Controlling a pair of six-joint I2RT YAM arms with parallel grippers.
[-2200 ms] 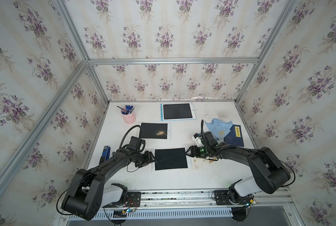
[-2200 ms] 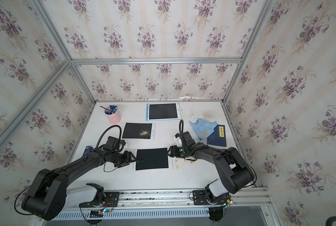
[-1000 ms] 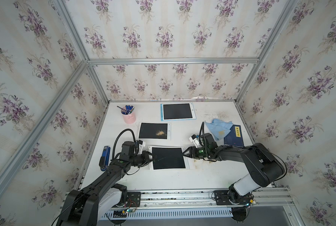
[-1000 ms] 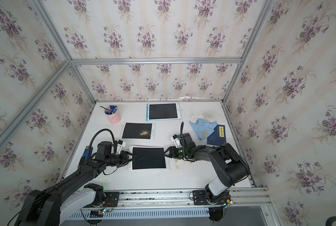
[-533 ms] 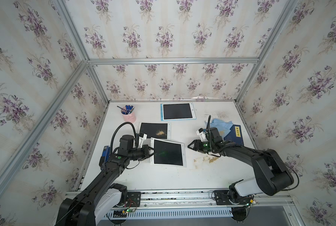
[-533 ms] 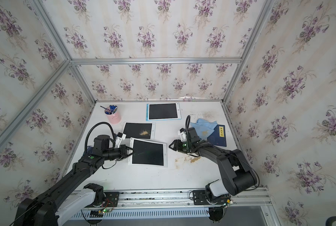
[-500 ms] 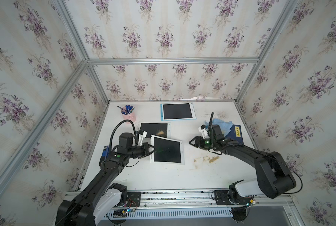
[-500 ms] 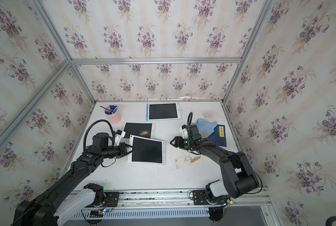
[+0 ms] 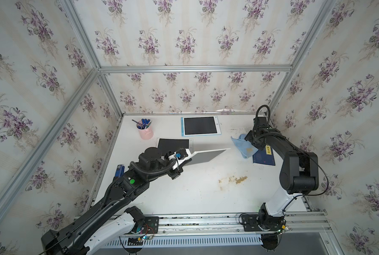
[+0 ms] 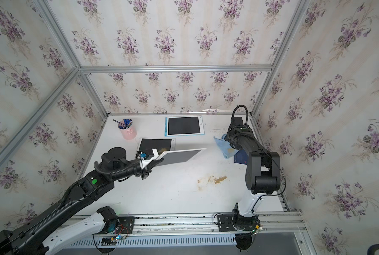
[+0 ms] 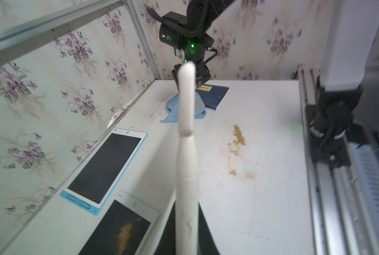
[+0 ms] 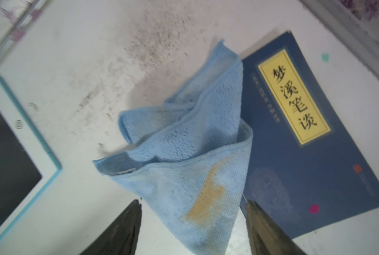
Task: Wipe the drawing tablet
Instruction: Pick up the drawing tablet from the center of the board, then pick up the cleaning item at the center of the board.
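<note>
My left gripper (image 9: 179, 157) is shut on the short edge of a white-framed drawing tablet (image 9: 207, 155) and holds it above the table's middle, tilted steeply on edge. In the left wrist view only its white edge (image 11: 186, 143) shows, between the dark fingers (image 11: 206, 231). A crumpled blue cloth (image 12: 184, 136) with a brown stain lies at the back right, partly on a blue book (image 12: 305, 154). My right gripper (image 12: 194, 205) hovers over the cloth, open, its fingers either side of the cloth's corner.
A second white tablet (image 9: 173, 144) smeared with brown powder lies flat behind the left gripper. A blue-framed tablet (image 9: 200, 125) lies at the back, a pink pen cup (image 9: 145, 132) at back left. Brown powder (image 9: 235, 180) stains the table; a blue object (image 9: 119, 171) sits at the left edge.
The left gripper shut on the tablet, lifted it off the table and tipped it up on edge. The right gripper moved back-right over the cloth and opened wider.
</note>
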